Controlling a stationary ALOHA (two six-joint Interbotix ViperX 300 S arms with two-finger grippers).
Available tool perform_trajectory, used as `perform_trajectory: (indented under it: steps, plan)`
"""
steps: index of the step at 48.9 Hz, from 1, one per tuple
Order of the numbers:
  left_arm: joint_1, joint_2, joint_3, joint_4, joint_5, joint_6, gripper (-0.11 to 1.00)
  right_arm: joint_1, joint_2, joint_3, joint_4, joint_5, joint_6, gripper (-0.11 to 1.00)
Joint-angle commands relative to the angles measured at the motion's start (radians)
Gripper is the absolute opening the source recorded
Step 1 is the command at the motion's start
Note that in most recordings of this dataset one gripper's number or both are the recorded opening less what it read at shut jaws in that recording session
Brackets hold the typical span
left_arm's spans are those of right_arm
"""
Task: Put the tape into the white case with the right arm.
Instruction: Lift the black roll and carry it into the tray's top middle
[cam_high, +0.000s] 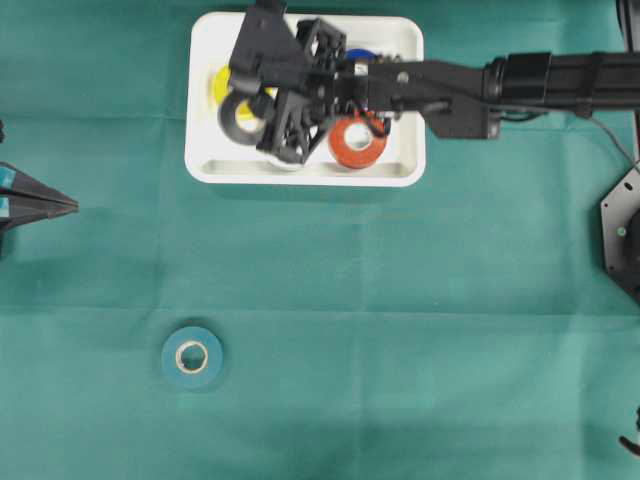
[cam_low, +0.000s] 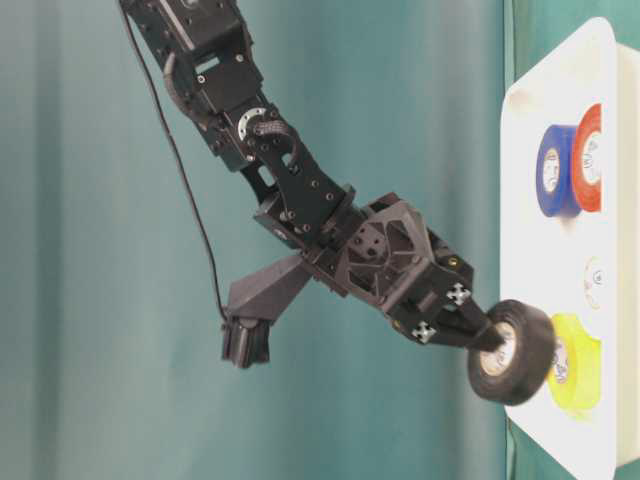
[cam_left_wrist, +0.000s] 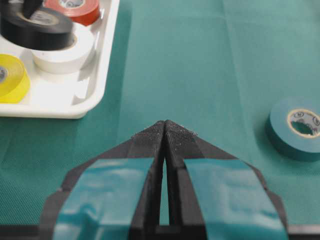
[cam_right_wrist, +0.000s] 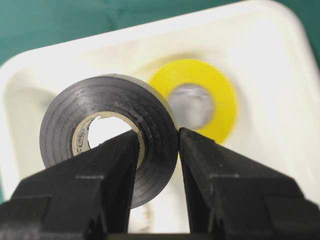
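Over the case (cam_high: 305, 172), right gripper (cam_right_wrist: 157, 145) pinching black roll (cam_right_wrist: 107, 135) through the wall, one finger in the core, one outside. Roll held above the case floor, left half, just beside yellow roll (cam_right_wrist: 207, 95); not yet set down. White roll (cam_left_wrist: 65, 55) directly under or next to black roll in the left wrist view; contact cannot be told. Red roll (cam_high: 358, 143) and blue roll (cam_low: 553, 170) at the right half of the case. Left gripper (cam_left_wrist: 165, 131) pressed together, empty, parked at the left edge of the cloth. Teal roll (cam_high: 192, 356) lying flat on the cloth, near side, well apart from the case.

Advice for the step: move over and lower into bare floor at the back, between yellow and blue rolls, avoid stacking on white roll. Release only once low, else risk of roll bouncing or rolling over the rim. Withdraw inner finger vertically to avoid dragging the roll out.
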Motion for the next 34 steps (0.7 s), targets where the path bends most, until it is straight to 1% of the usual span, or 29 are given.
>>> perform_trajectory:
  steps: [1, 17, 21, 27, 34]
  plan:
    - [0.003, 0.008, -0.009, -0.002, -0.005, 0.0, 0.01, -0.034, -0.048, -0.018, -0.003, -0.017, -0.002, 0.0]
    - [0.003, 0.009, -0.009, -0.002, -0.005, 0.0, 0.01, -0.097, -0.048, -0.003, -0.003, -0.02, -0.003, 0.0]
    - [0.003, 0.008, -0.009, -0.002, -0.005, 0.0, 0.01, -0.11, -0.057, 0.02, -0.008, -0.029, -0.009, 0.0]
    - [0.003, 0.009, -0.009, -0.002, -0.005, 0.0, 0.01, -0.129, -0.078, 0.067, -0.031, -0.044, -0.008, 0.0]
    - [0.003, 0.008, -0.009, -0.002, -0.005, 0.002, 0.01, -0.147, -0.114, 0.12, -0.034, -0.066, -0.008, 0.0]
